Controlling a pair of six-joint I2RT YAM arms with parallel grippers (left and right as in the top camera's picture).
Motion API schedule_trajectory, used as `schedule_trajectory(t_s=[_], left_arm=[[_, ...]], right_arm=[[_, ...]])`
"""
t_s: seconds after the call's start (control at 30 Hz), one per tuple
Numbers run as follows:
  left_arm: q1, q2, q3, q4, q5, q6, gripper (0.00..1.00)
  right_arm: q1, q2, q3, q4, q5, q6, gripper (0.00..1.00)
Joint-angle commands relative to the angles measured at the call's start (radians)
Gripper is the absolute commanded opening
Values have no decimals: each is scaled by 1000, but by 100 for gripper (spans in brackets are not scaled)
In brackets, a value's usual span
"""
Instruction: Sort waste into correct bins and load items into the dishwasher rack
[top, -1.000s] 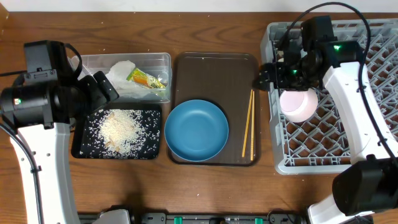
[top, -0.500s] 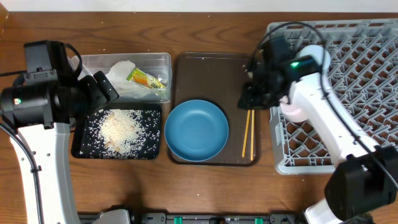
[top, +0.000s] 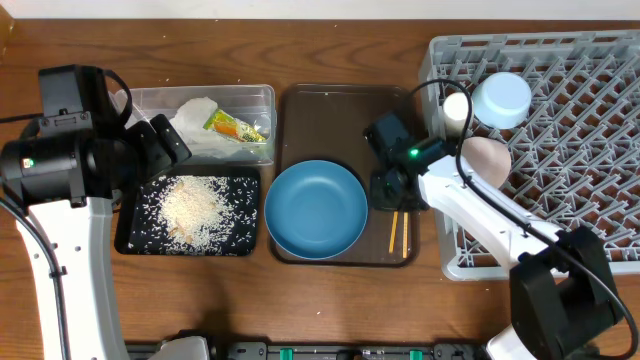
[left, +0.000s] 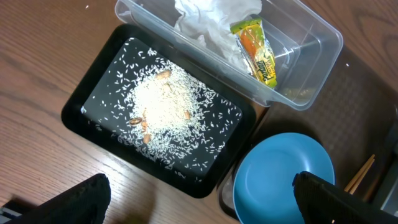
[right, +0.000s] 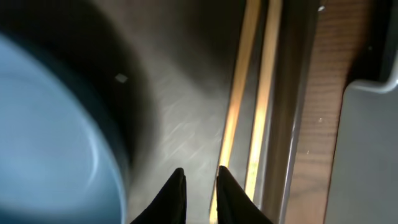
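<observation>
Right gripper (top: 392, 190): down over the right edge of the brown serving tray (top: 340, 105), just beside the blue plate (top: 316, 208). Judged to be placed there to lift the chopsticks (right: 237, 93).
Right fingers (right: 168, 205): drawn close, with a narrow gap between the tips, set at the nearer chopstick. Whether they clamped it could not be told (the wrist view was blurred at the tips).
Chopsticks: lay side by side along the serving tray's right rim, not yet in the rack.
Left gripper (left: 208, 199): fingers spread wide and empty, held above the black tray (top: 128, 228). Judged parked clear of the other arm's work.
Clear tub (top: 200, 92): held the crumpled napkin (top: 195, 118) and the snack wrapper (top: 235, 127).
Black tray: held the rice (top: 190, 208), heaped at the middle with loose grains around it.
Dishwasher rack (top: 580, 200): carried the light-blue bowl (top: 501, 98), the cream cup (top: 456, 108) and the pink bowl (top: 487, 160), grouped at its left side.
Blue plate: on the serving tray, empty, not yet loaded.
</observation>
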Motion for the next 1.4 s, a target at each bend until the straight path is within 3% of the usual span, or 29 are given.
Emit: schedule_trajectory(t_s=[0.0, 1.1, 1.37], left_arm=[[5, 1, 1, -3, -16, 6, 96], [4, 6, 1, -3, -16, 6, 96], [4, 6, 1, -3, -16, 6, 96]], right_arm=[[-3, -4, -39, 39, 43, 43, 15], [-2, -3, -253, 285, 101, 137, 12], [-2, -3, -297, 310, 130, 159, 1]])
